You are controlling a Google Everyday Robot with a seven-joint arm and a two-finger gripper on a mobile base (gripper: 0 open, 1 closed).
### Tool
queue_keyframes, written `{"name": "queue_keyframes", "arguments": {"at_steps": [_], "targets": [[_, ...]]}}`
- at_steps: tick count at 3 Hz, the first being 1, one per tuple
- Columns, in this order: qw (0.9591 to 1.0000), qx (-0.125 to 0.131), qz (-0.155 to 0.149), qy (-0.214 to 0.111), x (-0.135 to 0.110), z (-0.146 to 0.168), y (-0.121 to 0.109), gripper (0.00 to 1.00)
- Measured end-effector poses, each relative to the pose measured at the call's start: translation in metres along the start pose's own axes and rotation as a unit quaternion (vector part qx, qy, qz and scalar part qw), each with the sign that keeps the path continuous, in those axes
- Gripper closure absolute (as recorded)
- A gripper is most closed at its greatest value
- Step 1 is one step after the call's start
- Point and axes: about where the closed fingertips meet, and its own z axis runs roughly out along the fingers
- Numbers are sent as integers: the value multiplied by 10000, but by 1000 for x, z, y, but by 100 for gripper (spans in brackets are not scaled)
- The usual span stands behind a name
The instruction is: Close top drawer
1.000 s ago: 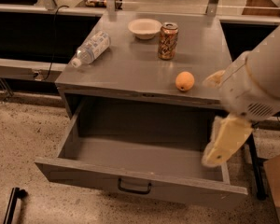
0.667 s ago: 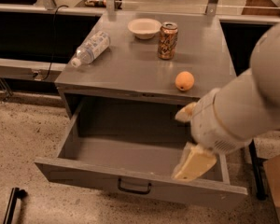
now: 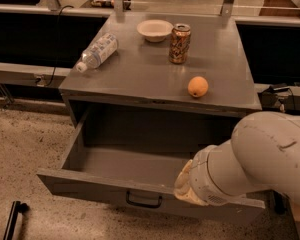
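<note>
- Since a second ago the arm (image 3: 262,156) has swung down and to the left, so the end effector (image 3: 186,188) now sits at the front edge of the top drawer (image 3: 80,184) instead of hanging over its right side.
- Only its pale yellowish tip shows, against the top rim of the drawer front, just right of the dark handle (image 3: 144,200). How far open it is cannot be told, and nothing is seen held in it.
- That drawer is pulled well out from the cabinet. Its front faces the camera and its grey inside is bare where it can be seen.
- Left of the drawer lies open speckled floor (image 3: 25,144). On the right, the bulky arm hides the drawer's right corner.
- Above, on the grey surface (image 3: 140,76), an orange (image 3: 198,86) lies near the front right edge.
- Farther back a can (image 3: 180,43) stands upright, with a white bowl (image 3: 154,30) just behind it to the left.
- A plastic bottle (image 3: 96,52) lies on its side near the left edge, well apart from the rest.
</note>
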Motion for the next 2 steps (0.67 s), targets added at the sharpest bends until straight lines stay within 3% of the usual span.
{"name": "queue_keyframes", "arguments": {"at_steps": [1, 2], "targets": [[9994, -244, 230, -99, 15, 29, 8, 95], [9978, -379, 520, -166, 40, 64, 26, 100]]}}
